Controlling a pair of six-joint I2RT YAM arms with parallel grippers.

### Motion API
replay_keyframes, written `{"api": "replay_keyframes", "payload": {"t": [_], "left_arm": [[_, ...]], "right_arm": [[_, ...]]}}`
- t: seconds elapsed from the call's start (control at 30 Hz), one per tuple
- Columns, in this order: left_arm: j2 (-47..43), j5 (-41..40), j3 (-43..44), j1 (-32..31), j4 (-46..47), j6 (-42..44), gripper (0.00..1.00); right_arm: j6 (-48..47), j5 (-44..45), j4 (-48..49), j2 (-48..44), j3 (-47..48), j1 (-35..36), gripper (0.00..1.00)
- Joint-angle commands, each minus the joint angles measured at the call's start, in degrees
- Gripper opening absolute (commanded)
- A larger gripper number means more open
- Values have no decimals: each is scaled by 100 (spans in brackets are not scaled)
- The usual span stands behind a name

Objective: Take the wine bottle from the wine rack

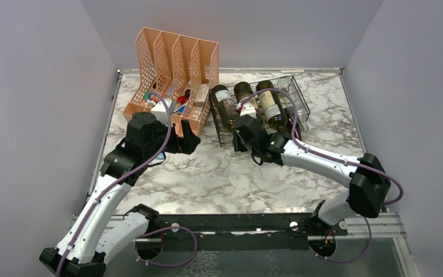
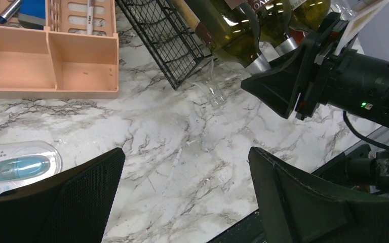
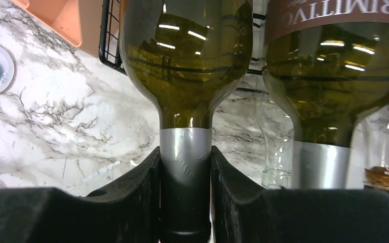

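- Lying side by side in the one low black wire-grid wine rack [image 1: 303, 99] are at least three dark green glass wine bottles [image 1: 271, 104], their necks toward the arms.
- One peach plastic file organiser [image 1: 173, 57] stands just left of the rack on the white marble table [image 1: 219, 179].
- Right gripper [image 3: 186, 167]: jaws narrow, clamped on the silver-foiled neck of the leftmost green wine bottle [image 3: 185, 61], whose body rests in the rack.
- Left gripper [image 2: 182, 197]: jaws spread wide, holding nothing, above the table.
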Motion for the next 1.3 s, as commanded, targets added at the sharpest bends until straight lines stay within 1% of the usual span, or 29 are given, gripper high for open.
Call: {"api": "replay_keyframes", "payload": {"t": [0.0,0.13,0.23,0.33,0.4,0.5,0.63,0.73,0.8,0.9,0.97,1.13,1.27], "left_arm": [[75,313,-7,37,213,371,99],[217,641,-9,38,471,638,99],[295,905,39,26,638,918,99],[172,1264,-6,-50,996,1231,99],[-3,1444,-68,-180,1295,1493,99],[-175,1402,-71,-461,1596,1900,99],[-3,1416,-3,-934,1905,2539,99],[251,1122,130,-1468,2203,2733,99],[559,673,319,-1956,2264,2916,99],[835,-81,583,-2865,2254,3221,99],[962,-361,657,-3229,2277,3330,99],[1353,-875,341,-3698,2807,3190,99],[1148,-930,-578,-3740,4107,2719,99]], "right_arm": [[-258,80,-66,-659,412,42,1],[-455,-188,-512,-1006,788,42,1],[-549,-489,-1025,-1145,1190,38,1],[-647,-877,-1609,-1267,1576,41,1],[-700,-1116,-2000,-1317,1881,41,1],[-809,-1266,-2491,-1378,2394,33,1],[-1012,-1320,-3104,-1157,3112,38,1],[-1045,-1375,-3382,-1052,3430,33,1],[-1023,-1519,-3608,-1064,3673,34,1],[-992,-1767,-4146,-993,4183,35,1],[-1001,-1871,-4362,-988,4301,39,1],[-1022,-2111,-4333,-987,3978,36,1],[-1010,-2140,-4000,-1080,3518,34,1]]}}
